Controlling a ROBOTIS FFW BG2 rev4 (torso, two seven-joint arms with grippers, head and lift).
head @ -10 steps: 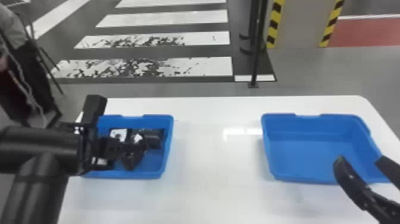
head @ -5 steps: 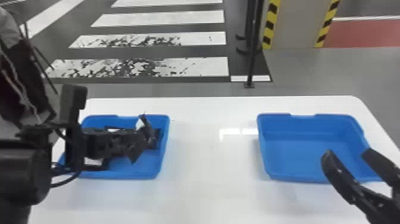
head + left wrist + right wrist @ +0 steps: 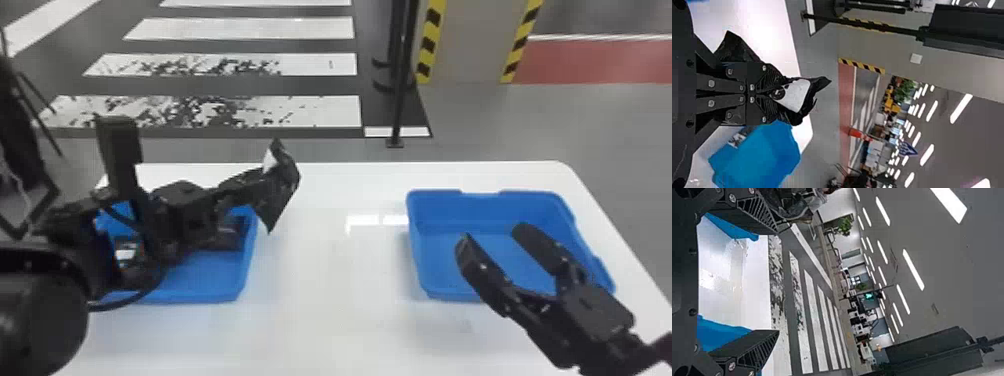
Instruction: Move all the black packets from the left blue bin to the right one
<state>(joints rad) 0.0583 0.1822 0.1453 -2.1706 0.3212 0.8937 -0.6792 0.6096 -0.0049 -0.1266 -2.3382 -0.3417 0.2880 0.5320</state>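
Above the left bin, near its side facing the other bin, my left claw is closed on a black packet. Its two fingers are drawn together, pinching the packet by one part, while the rest fans out past the tips, a white patch showing and one corner pointing down toward the table. I judge the hold firm enough to carry, but the packet looks soft and could fold or swing, so I should keep the squeeze steady and travel smoothly.

The step in hand, as I read it, is the carry across. I should keep enough height that the hanging corner clears both rims, turn my wrist gently, and bring the packet to my right claw, opening my left only once the right has hold. Letting go too soon could let it fall.

My right claw is wide open and holds nothing, its fingers apart over the right bin. It is coming to take the packet from my left claw, so I would watch the spacing between my arms.

Back under my left arm, the left bin has a dark packet near its right wall and a white-marked item at the other side, so more trips look likely.
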